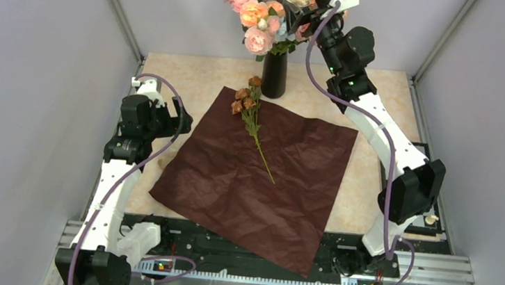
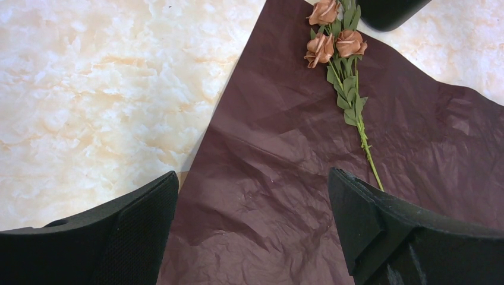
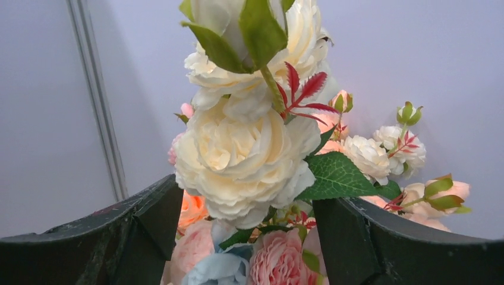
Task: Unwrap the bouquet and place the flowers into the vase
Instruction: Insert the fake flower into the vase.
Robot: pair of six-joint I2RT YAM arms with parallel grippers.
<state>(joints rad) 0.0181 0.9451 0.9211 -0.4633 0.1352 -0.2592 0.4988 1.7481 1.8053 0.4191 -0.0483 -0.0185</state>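
The bouquet's dark maroon paper [image 1: 261, 171] lies spread flat on the table. One stem of brownish roses [image 1: 251, 111] rests on its far part, heads toward the black vase [image 1: 274, 75]. The vase holds a full bunch of flowers [image 1: 269, 11]. My right gripper [image 1: 329, 7] is high up at that bunch, open. In the right wrist view a cream bloom [image 3: 238, 154] stands between the spread fingers of the gripper [image 3: 246, 193], with small white roses [image 3: 368, 157] beside it. My left gripper [image 2: 252, 178] hangs open by the paper's [image 2: 279, 148] left edge, short of the brownish roses [image 2: 333, 41].
Grey walls close in the marble-patterned table [image 1: 186, 73] on three sides. A small tan scrap [image 1: 164, 164] lies at the paper's left edge. The vase's base [image 2: 389, 12] shows at the top of the left wrist view. Metal rails [image 1: 433, 268] run along the near edge.
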